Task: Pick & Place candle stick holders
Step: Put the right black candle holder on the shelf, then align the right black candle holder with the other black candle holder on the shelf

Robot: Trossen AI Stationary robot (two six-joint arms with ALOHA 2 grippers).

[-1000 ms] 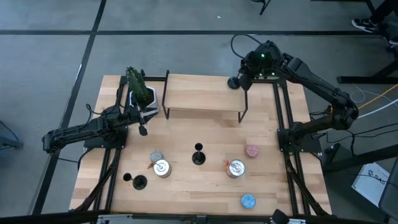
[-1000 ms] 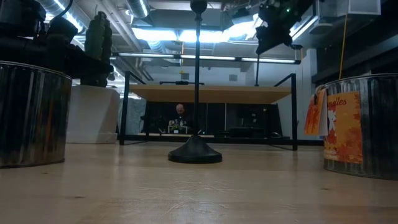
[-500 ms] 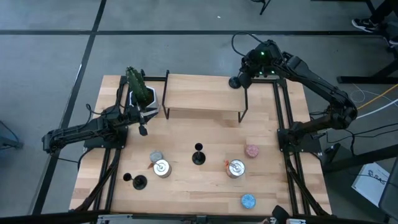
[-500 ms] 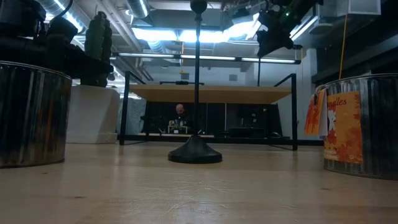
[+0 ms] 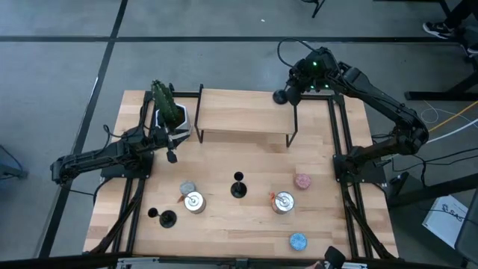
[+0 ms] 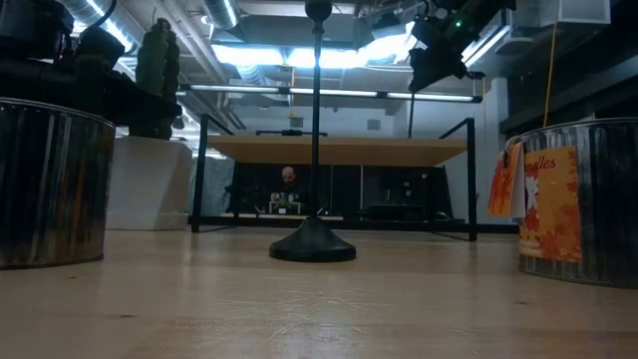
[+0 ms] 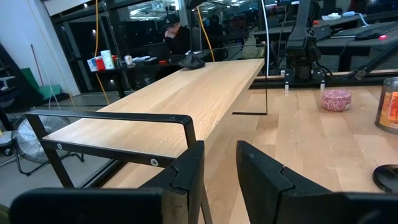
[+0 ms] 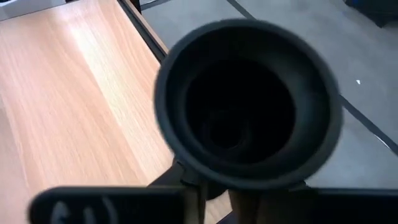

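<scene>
Over the far right corner of the raised wooden shelf (image 5: 245, 112), right claw (image 5: 293, 91) is opening around the stem of a matte-black candle stick holder (image 8: 247, 99). Two more holders are standing on the bench (image 5: 224, 232), centre (image 5: 238, 187) and front-left (image 5: 166, 218). Left claw (image 7: 217, 171) is idling narrowly parted, empty, by the shelf's left end.

left arm: stretched low from the table's left edge toward the shelf (image 5: 245, 112) | left gripper (image 7: 214, 168): just off the shelf's left end, fingers slightly apart, nothing between them | right arm: raised, bent over the shelf's right end | right gripper (image 5: 287, 96): above that end, just opening around a candle holder (image 8: 247, 102)
</scene>
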